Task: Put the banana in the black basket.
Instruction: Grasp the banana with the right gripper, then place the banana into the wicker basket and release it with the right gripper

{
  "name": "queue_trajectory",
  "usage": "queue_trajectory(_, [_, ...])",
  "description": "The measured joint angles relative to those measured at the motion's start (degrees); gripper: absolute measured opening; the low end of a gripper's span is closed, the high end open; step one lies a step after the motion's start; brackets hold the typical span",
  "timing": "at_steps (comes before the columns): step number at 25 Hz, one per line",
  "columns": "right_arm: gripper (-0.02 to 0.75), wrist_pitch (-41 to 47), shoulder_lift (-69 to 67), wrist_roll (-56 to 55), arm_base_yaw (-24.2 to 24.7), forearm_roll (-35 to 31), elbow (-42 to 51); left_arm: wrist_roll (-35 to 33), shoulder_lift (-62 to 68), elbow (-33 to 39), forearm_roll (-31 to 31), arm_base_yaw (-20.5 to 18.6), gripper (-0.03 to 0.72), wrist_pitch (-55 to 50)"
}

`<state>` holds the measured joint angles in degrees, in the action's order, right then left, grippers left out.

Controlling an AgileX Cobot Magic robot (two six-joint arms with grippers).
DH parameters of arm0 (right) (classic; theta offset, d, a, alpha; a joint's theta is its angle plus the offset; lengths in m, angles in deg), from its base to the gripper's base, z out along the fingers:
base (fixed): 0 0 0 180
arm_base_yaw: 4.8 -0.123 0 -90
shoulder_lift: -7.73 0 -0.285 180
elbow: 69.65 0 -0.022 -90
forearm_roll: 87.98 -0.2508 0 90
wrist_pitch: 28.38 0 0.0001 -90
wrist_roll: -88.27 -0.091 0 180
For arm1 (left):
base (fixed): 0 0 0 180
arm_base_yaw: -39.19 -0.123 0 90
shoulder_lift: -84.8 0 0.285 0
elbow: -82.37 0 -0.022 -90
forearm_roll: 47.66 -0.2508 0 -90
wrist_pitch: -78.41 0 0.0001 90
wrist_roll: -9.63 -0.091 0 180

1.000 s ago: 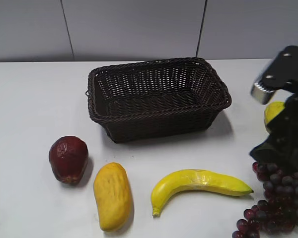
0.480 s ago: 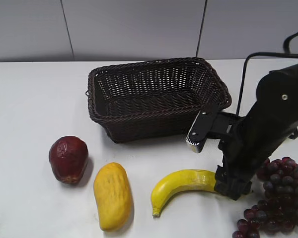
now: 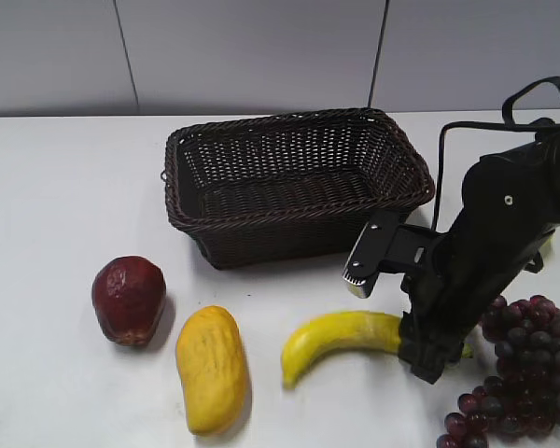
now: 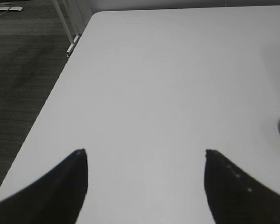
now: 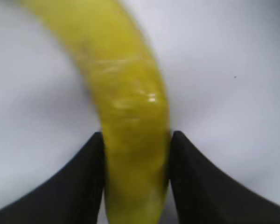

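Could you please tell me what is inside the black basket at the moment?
Nothing shows inside the black basket: only bare woven floor and inner walls. The near wall hides the strip of floor just behind it. The banana lies outside on the table, between the right gripper's fingers.

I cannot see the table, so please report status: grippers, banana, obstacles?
Right gripper shut on banana, banana at table level. Left gripper open, idle. Black basket behind, path unobstructed.
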<state>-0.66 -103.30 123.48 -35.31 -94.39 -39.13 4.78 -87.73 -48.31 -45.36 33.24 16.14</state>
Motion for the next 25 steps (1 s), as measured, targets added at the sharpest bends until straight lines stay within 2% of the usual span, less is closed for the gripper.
queue_trajectory(1, [0.301, 0.0, 0.0, 0.0, 0.0, -0.1, 0.0, 0.0, 0.0, 0.0, 0.0, 0.0, 0.578, 0.0])
queue_trajectory(9, [0.304, 3.6, 0.4, 0.0, 0.0, -0.6, -0.2, 0.0, 0.0, 0.0, 0.0, 0.0, 0.578, 0.0])
queue_trajectory(14, [0.304, 11.1, 6.2, 0.2, 0.0, -1.1, -1.3, 0.0, 0.0, 0.0, 0.0, 0.0, 0.578, 0.0])
queue_trajectory(18, [0.304, 16.6, 12.4, 2.6, 0.0, -1.1, -5.9, 0.0, 0.0, 0.0, 0.0, 0.0, 0.578, 0.0])
queue_trajectory(25, [0.304, 15.5, 14.3, 5.4, 0.0, 1.5, -20.7, 0.0, 0.0, 0.0, 0.0, 0.0, 0.578, 0.0])
